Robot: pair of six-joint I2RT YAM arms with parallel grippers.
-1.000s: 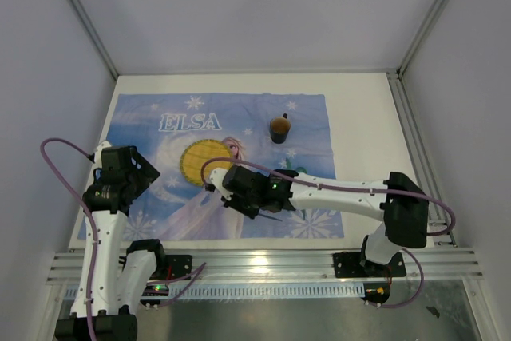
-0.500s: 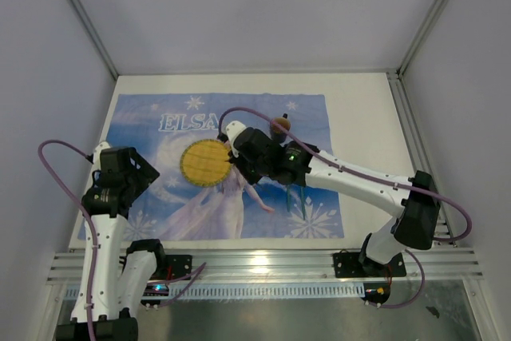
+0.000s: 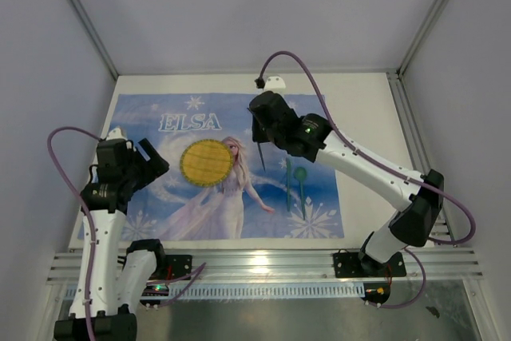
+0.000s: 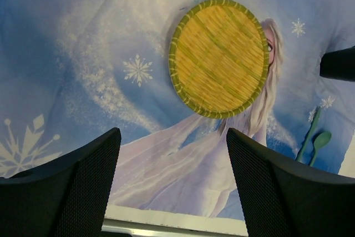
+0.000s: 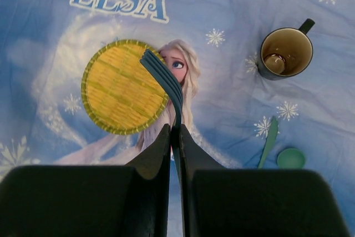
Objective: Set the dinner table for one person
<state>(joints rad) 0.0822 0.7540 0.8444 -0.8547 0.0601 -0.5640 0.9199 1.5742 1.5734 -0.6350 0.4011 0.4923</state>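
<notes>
My right gripper [image 5: 173, 132] is shut on the handle of a dark blue-grey fork [image 5: 165, 77], held up in the air over the blue "ELSA" cloth [image 3: 160, 197]. In the top view, the right gripper [image 3: 259, 135] is above the cloth's middle back, and the fork [image 3: 262, 156] hangs below it. A round yellow woven mat [image 3: 206, 162] lies on the cloth, left of the fork. My left gripper [image 4: 172, 184] stands open and empty near the cloth's front left, its fingers [image 4: 66, 187] pointing at the mat [image 4: 219, 58]. The white dinner table [image 3: 367, 109] shows around the cloth.
A dark mug [image 5: 285, 53] stands on the cloth at the back right; my right arm hides it in the top view. A green spoon [image 3: 300, 175] and a slim green utensil [image 3: 287, 185] lie side by side right of the mat. Aluminium rails [image 3: 255, 265] run along the near edge.
My right arm has risen and swung from the cloth's front middle toward the back with the fork, covering the mug in the top view. The left gripper has turned slightly.
</notes>
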